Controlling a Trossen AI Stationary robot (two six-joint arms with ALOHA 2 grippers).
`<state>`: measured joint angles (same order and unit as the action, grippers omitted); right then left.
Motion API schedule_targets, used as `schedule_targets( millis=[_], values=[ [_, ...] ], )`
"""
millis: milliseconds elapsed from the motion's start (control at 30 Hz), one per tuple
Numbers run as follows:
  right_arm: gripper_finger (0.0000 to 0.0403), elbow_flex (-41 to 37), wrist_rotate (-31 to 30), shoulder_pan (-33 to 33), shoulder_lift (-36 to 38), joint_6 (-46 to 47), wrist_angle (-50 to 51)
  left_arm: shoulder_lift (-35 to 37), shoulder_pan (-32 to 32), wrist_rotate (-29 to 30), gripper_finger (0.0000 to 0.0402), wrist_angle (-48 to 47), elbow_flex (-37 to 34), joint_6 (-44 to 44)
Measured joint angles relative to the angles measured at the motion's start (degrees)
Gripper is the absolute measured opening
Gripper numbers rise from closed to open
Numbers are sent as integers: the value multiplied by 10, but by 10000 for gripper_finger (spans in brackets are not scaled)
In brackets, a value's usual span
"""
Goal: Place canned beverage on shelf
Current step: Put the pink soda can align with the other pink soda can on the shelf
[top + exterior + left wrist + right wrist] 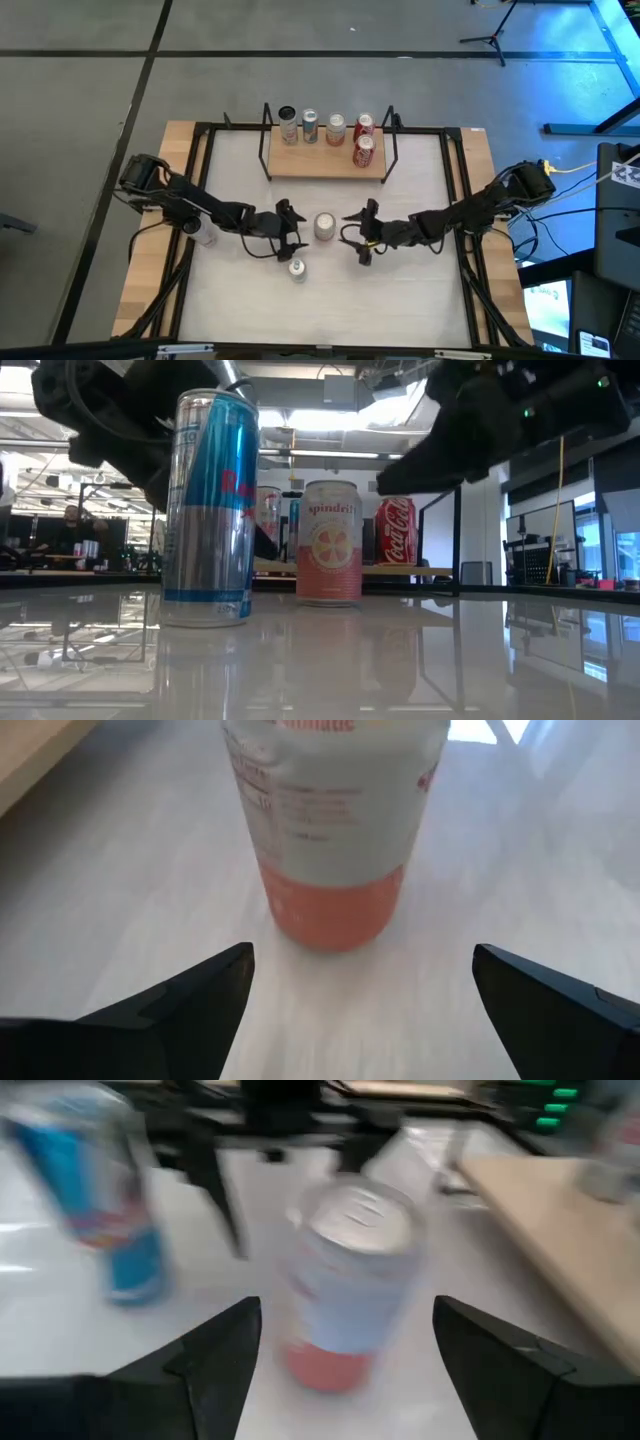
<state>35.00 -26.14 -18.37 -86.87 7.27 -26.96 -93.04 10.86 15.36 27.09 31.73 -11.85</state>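
Three table cans [325, 226], five seemingly shelved [326, 160].

A pink-and-white Spindrift aluminium can [324, 226] stands upright on the white table at the centre, untouched. At its seven o'clock, near it, a tall slim blue-and-silver Red Bull can [297, 269] stands upright too. At twelve o'clock, well apart from both, sits the small light-wood shelf with thin black rod uprights at its ends [310, 163], already carrying five upright cans: four in a back row and a red Coca-Cola can [363, 151] in front at the right end.
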Motion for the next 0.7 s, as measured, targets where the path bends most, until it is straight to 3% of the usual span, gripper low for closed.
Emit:
schedule_targets(
  millis=[200,333,433,600,700],
  values=[
    [294,4,49,5,5,-1,-45,51,6,16,366,-73,0,0],
    [308,49,97,28,-4,-7,-37,88,6,21,366,-100,0,13],
    [338,101,114,43,-21,-9,25,115,5,28,366,-119,0,22],
    [391,184,61,46,-40,-13,185,148,5,45,366,-132,-18,22],
    [395,200,67,46,-44,10,226,154,5,50,366,-132,-25,16]
  ],
)
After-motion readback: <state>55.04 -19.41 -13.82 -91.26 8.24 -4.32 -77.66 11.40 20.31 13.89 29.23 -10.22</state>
